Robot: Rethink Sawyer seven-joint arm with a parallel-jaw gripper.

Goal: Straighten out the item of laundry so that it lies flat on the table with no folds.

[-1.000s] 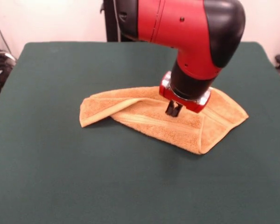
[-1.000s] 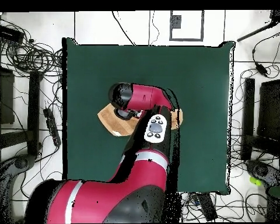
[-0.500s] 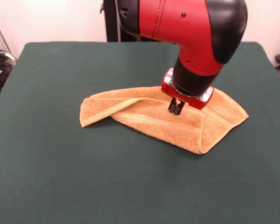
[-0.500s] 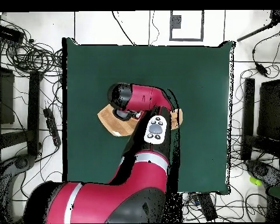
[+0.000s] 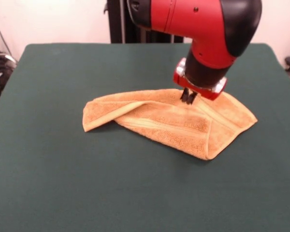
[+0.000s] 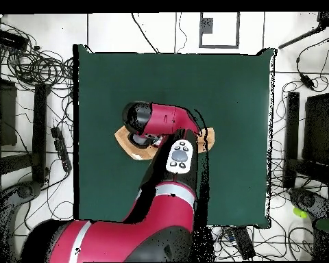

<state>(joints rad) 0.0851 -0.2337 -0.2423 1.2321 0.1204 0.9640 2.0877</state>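
The orange-tan towel [image 5: 169,122] lies crumpled and folded over on the dark green table [image 5: 63,183], with a fold running along its left half and its right edge turned over. My gripper [image 5: 188,98] hangs just above the towel's far middle part; its fingers look close together and hold nothing. In the overhead view the arm covers most of the towel [image 6: 123,140] and hides the gripper; only the towel's two ends show.
The red and black arm [image 5: 203,29] comes down from the top over the table's far right part. In the overhead view cables and equipment [image 6: 30,82] lie on the floor around the table.
My gripper has moved towards the table's far side and a little right. The towel has kept its shape.
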